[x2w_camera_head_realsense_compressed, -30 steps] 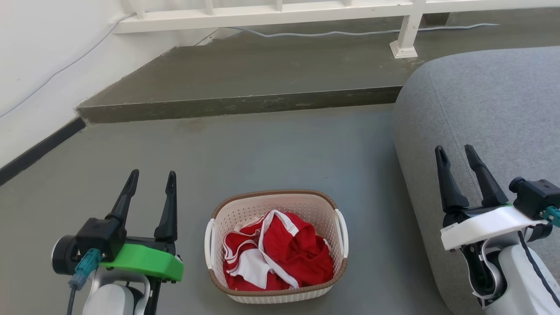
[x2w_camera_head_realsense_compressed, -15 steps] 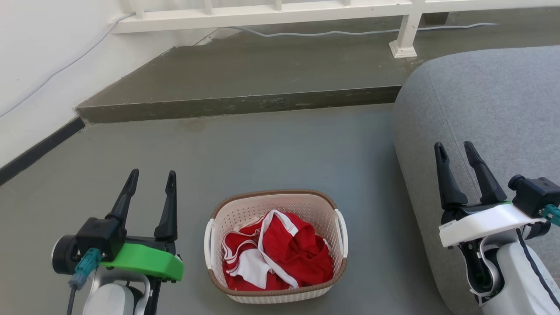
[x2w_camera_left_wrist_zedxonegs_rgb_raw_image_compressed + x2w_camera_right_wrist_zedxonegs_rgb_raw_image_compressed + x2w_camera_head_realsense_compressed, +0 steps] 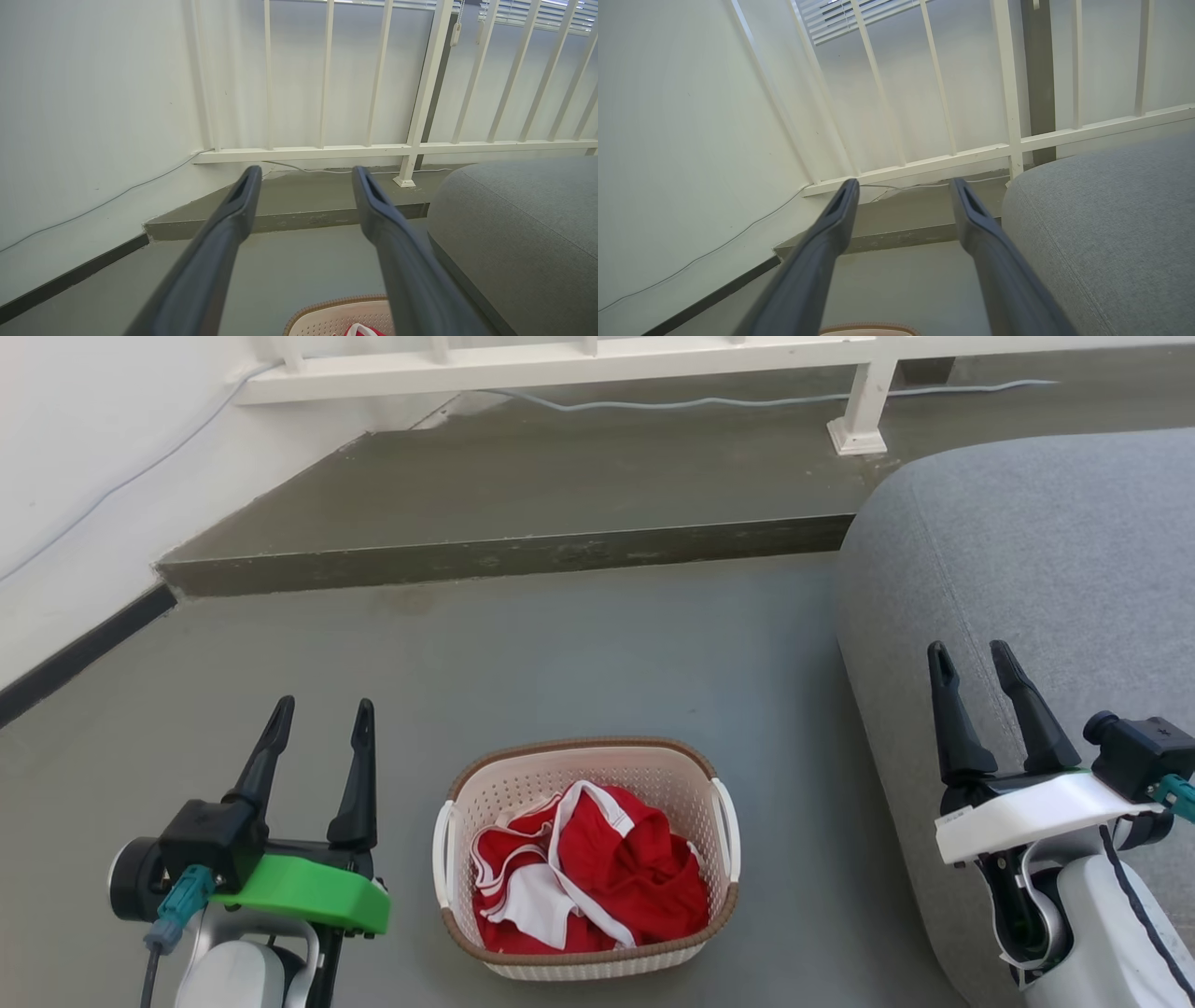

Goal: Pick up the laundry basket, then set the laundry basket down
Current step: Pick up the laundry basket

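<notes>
The laundry basket (image 3: pixel 485 793), cream perforated plastic with a brown rim and white side handles, stands on the grey floor at the bottom centre of the head view, holding red and white clothes (image 3: pixel 597 877). My left gripper (image 3: pixel 320 709) hangs open to its left, apart from it, fingers pointing away. My right gripper (image 3: pixel 971 653) is open over the grey sofa, well right of the basket. In the left wrist view the open left gripper (image 3: pixel 303 173) frames the basket's rim (image 3: pixel 322 310) at the bottom edge. The right gripper (image 3: pixel 901 185) is open, with the basket rim (image 3: pixel 868 330) just showing below.
A grey sofa (image 3: pixel 1046 569) fills the right side. A raised concrete step (image 3: pixel 504 555) runs across ahead, with a white railing (image 3: pixel 579 359) and a cable (image 3: pixel 653 401) behind. A white wall with a black skirting (image 3: pixel 75 658) lies to the left.
The right gripper has stayed put over the sofa. The whole head view has shifted a little, so the camera moved. The basket and left gripper stay put.
</notes>
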Controlling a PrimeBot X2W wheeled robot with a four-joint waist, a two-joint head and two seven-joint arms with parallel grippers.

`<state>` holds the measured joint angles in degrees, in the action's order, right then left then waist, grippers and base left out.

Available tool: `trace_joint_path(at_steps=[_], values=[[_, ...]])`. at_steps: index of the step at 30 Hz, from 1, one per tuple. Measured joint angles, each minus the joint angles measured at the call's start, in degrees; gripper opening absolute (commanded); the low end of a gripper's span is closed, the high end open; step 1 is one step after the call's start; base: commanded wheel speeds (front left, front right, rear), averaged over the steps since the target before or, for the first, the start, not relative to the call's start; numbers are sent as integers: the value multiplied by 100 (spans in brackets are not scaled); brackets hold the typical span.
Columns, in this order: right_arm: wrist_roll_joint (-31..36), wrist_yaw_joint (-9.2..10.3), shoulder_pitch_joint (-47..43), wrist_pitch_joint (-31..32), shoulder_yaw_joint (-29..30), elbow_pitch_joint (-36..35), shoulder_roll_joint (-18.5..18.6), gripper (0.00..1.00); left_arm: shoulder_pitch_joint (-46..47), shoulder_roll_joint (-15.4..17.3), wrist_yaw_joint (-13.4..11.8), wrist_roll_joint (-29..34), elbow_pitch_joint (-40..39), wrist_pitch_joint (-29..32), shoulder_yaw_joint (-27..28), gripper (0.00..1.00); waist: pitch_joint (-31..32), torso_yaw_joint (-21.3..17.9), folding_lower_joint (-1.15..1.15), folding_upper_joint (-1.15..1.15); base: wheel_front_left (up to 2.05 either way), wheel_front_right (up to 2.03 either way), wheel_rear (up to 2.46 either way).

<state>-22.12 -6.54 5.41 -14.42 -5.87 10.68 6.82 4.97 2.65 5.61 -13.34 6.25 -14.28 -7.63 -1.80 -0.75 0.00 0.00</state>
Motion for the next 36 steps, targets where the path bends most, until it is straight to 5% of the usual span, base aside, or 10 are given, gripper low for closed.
trace_joint_path(at_steps=[20, 36], values=[[43, -51, 272, -1, -12, 104, -49, 100, 362, -9, 0, 70, 69, 0, -4, 100, -747, -146, 0, 0, 0, 0, 0], [-166, -52, 1208, -2, -533, 967, -32, 100, 1222, -34, 0, -70, 845, -16, 32, 100, -1838, -285, 0, 0, 0, 0, 0]])
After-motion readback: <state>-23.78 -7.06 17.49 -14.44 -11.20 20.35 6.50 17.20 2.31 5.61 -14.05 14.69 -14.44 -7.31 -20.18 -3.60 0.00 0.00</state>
